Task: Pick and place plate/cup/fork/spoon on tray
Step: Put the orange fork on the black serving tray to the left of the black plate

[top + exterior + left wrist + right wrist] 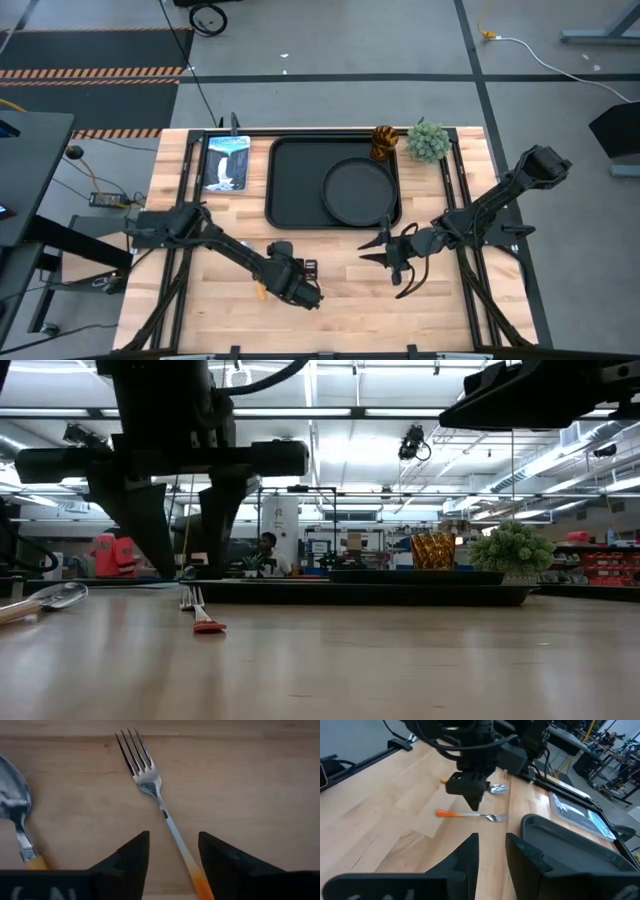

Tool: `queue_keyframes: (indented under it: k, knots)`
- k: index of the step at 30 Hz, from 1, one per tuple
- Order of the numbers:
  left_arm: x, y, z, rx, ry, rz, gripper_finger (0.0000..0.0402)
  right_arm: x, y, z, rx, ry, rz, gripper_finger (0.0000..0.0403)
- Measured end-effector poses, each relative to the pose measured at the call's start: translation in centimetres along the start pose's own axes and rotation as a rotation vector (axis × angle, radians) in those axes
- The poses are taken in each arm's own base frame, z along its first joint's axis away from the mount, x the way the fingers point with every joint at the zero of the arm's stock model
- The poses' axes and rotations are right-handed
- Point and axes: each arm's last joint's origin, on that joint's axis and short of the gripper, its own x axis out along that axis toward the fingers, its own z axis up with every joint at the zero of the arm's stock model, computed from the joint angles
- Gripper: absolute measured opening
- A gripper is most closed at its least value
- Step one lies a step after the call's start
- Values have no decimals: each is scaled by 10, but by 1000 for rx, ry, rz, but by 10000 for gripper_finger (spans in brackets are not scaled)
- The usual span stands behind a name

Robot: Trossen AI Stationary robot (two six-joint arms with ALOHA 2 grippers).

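The fork (150, 782) lies flat on the wooden table, tines away from my left gripper (172, 857). That gripper is open and low over it, one finger on each side of the handle (192, 870). I see no touch. The spoon (15, 810) lies on the table beside the fork. The round black plate (358, 192) lies on the right half of the black tray (290, 185). The amber cup (385, 141) stands upright at the tray's far right corner; whether on it, I cannot tell. My right gripper (383, 252) is open and empty, near the tray's near right corner.
A small green plant (428, 141) stands right of the cup. A blue-white picture card (226, 162) lies left of the tray. Bare wood stretches along the near edge of the table (340, 320). A person (268, 550) shows in the room beyond.
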Motion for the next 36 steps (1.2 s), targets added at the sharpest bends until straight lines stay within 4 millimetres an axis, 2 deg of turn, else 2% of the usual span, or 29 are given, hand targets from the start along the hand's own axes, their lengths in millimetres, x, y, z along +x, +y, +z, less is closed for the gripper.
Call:
queue_keyframes:
  k: [5,12,24,36]
  knots:
    - [5,-2,3,-16,7,18,192,0,1,1,4,-23,39,103]
    - [25,-7,6,2,21,90,162,0,2,3,36,-49,96,103]
    - [29,-9,12,35,51,112,110,0,3,3,45,-53,101,103]
    - [33,-10,5,73,99,120,105,-3,8,5,37,-62,124,103]
